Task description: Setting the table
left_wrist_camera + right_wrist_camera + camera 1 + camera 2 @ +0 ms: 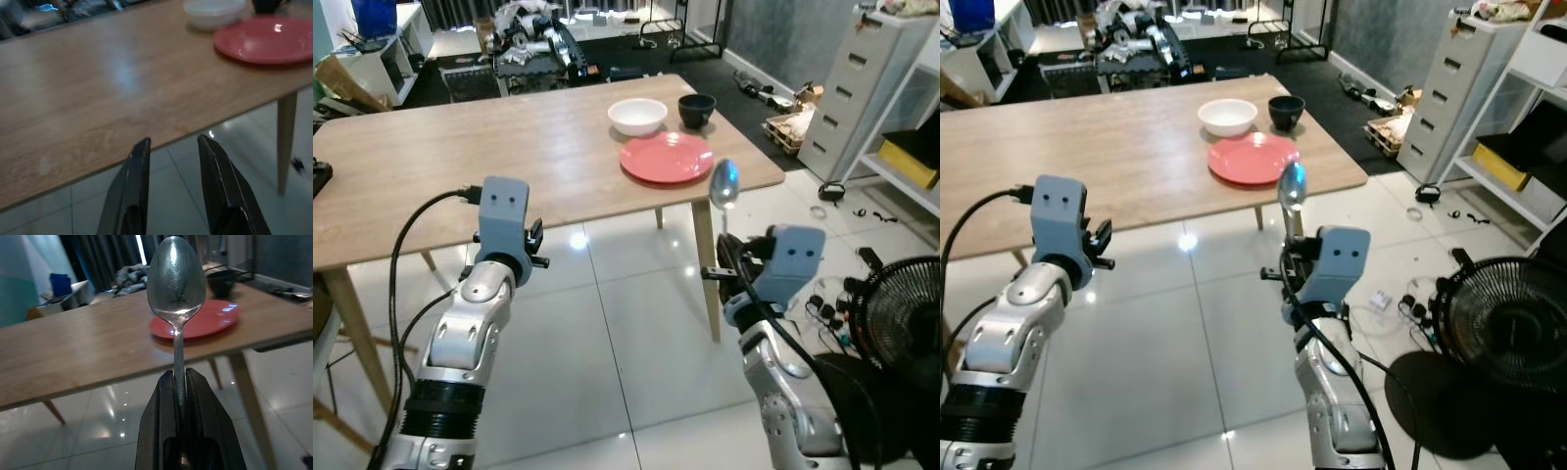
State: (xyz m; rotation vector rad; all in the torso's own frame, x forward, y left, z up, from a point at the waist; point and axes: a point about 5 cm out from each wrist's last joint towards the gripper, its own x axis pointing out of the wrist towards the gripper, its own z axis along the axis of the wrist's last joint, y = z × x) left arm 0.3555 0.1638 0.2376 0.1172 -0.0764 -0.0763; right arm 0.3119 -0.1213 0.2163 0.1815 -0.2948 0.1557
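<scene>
One spoon [176, 289] stands upright, pinched by its handle in the right gripper [179, 382] short of the table [460, 166], so it should be laid flat just beside the red plate [667, 157], while the left gripper [171, 156] hovers empty with fingers parted.

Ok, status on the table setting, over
Right hand shut on spoon, upright, short of the table. Left hand open at table edge. Red plate, white bowl, dark cup set.
</scene>
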